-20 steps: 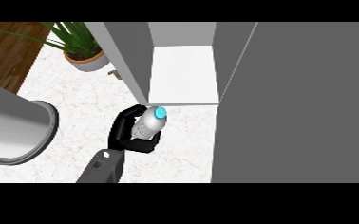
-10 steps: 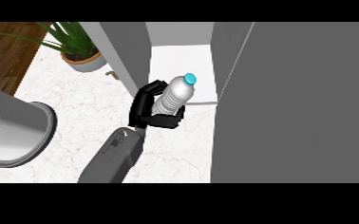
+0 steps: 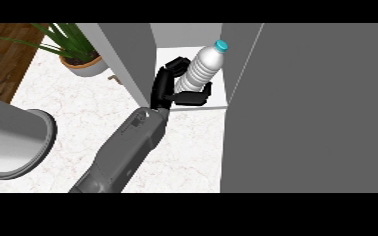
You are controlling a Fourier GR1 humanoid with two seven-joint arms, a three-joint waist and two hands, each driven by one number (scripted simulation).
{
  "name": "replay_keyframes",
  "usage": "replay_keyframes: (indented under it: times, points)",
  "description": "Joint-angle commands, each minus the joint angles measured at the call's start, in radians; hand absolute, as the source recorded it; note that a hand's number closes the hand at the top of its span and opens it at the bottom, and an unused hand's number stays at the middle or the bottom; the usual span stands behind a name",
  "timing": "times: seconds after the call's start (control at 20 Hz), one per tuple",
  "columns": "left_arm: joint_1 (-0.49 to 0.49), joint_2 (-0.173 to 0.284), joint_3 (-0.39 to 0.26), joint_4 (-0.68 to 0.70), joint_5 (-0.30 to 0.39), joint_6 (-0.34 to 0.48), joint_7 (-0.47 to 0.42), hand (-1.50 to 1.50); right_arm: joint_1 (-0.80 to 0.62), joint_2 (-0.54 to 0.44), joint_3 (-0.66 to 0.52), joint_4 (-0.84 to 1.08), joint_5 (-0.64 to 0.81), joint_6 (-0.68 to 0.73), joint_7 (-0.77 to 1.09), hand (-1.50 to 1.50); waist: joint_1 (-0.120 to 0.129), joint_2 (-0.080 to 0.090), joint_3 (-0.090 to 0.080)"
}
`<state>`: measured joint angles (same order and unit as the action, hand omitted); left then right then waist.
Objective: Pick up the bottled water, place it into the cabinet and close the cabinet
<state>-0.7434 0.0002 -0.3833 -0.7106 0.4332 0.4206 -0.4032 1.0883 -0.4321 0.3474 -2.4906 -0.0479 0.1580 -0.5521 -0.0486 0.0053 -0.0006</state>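
The bottled water (image 3: 201,70) is clear with a blue cap and leans with its cap toward the upper right. My left hand (image 3: 164,86) is shut on its lower half, fingers behind it and thumb in front. Hand and bottle are inside the open cabinet, over its white shelf (image 3: 168,59), between the grey left wall (image 3: 125,55) and the big grey door panel (image 3: 310,105) on the right. The hand hides the bottle's base, so I cannot tell whether it rests on the shelf. The right hand shows in no view.
A potted plant (image 3: 77,55) stands on the white marble counter (image 3: 74,110) at the upper left, close to the cabinet's left wall. A large grey round vessel (image 3: 22,140) sits at the left edge. The grey door panel fills the right side.
My left hand has carried the bottle forward from the counter in front of the cabinet into the opening. The bottle still leans to the right over the shelf.
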Motion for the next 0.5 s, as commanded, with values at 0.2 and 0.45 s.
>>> replay_keyframes:
  times: [0.2, 0.45]
  points:
    - [-0.213, 0.000, 0.064, 0.211, 0.082, 0.083, 0.022, 1.50, 0.012, -0.010, -0.043, -0.078, -0.107, 0.033, 0.029, -1.50, -0.020, 0.011, 0.000]
    - [-0.270, 0.000, 0.061, 0.365, 0.026, 0.198, 0.014, 1.50, -0.014, 0.001, -0.043, -0.042, -0.093, 0.054, 0.003, -1.50, -0.030, 0.017, 0.001]
